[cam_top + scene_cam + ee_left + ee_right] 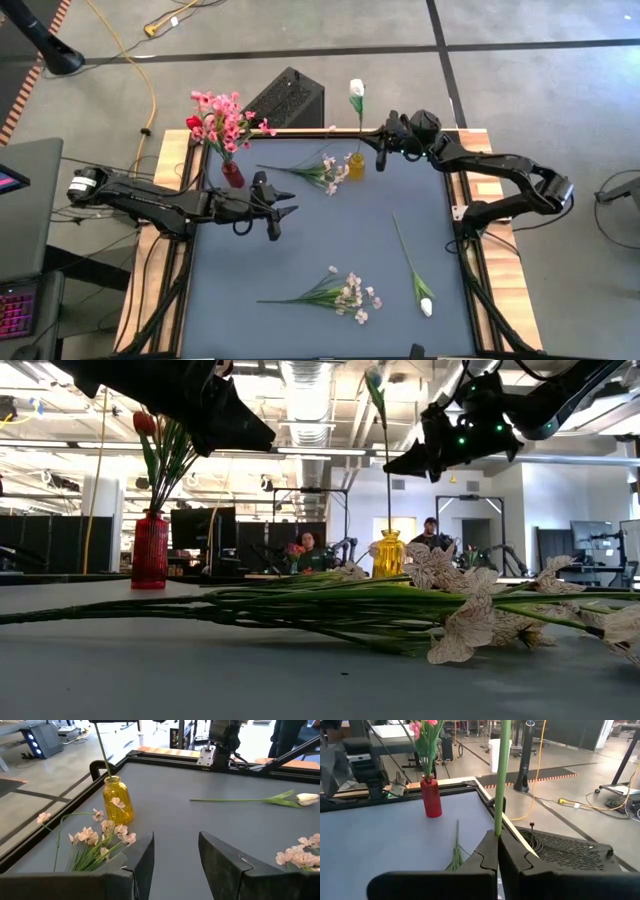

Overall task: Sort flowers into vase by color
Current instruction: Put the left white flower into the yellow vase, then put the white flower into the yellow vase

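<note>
A white tulip (357, 90) stands upright on its long green stem in the yellow vase (356, 165) at the table's far edge. My right gripper (498, 837) is shut on that stem above the vase. The red vase (232, 175) at the far left holds pink sprays and a red tulip (222, 120). My left gripper (278, 205) hovers open near the red vase, touching nothing. One pale spray (322, 172) lies beside the yellow vase. Another pale spray (340, 292) and a white tulip (415, 265) lie flat nearer the front. My right gripper pinches the tulip's green stem (499, 820) between its two fingers, partway up, above the yellow vase's mouth. The fingers come in about level from the table's right, across the stem. The stem stands upright, and its lower end goes down into the vase (388, 555).
The table's raised black frame (300, 131) runs along the far edge behind both vases. A black box (290, 98) stands on the floor beyond it. People sit in the room behind the table (310, 550). Bare grey mat lies at the table's middle (330, 230).
</note>
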{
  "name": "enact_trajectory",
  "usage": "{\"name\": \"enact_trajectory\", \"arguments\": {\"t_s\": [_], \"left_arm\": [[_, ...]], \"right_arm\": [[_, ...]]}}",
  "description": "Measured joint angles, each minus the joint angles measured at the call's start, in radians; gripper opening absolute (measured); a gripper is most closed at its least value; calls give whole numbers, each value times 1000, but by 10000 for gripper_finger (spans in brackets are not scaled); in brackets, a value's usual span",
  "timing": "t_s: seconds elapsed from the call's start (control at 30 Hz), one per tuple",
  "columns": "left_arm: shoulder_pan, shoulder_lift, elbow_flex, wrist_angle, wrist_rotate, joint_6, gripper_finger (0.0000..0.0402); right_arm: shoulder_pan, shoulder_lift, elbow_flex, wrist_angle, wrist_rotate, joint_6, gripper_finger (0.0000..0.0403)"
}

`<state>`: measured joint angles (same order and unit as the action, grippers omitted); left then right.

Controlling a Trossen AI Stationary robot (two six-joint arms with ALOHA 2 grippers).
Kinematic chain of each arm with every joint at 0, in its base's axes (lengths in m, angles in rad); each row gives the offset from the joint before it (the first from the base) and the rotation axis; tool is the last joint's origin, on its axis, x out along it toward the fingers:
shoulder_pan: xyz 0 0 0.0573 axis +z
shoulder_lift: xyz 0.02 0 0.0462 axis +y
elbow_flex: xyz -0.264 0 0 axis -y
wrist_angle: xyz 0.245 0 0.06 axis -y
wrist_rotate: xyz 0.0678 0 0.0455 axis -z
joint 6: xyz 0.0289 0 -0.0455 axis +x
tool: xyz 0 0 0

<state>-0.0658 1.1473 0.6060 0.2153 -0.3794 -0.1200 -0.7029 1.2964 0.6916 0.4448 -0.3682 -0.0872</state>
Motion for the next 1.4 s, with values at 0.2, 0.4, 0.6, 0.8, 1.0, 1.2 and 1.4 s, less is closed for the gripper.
{"name": "enact_trajectory", "arguments": {"t_s": [0.2, 0.4, 0.6, 0.8, 1.0, 1.2, 1.4], "left_arm": [[0, 0, 0, 0, 2, -12, 144], [-2, 0, 0, 3, 5, -17, 144], [-2, 0, 0, 11, 8, -25, 144], [-3, 0, 0, 11, 17, -32, 144], [-3, 0, 0, 7, 27, -26, 144], [-3, 0, 0, 0, 55, -16, 144], [-3, 0, 0, 0, 61, 5, 144]], "right_arm": [[-1, 32, -50, 38, 1, -7, 28], [-2, 47, -77, 59, 2, 24, 55], [-6, 47, -76, 20, 1, 27, 99], [-7, 44, -23, -163, 1, 24, 169], [12, 35, 115, -568, 3, -90, 223], [65, 31, 255, -998, 3, -194, 232], [172, 31, 288, -1281, 3, -241, 223]]}}
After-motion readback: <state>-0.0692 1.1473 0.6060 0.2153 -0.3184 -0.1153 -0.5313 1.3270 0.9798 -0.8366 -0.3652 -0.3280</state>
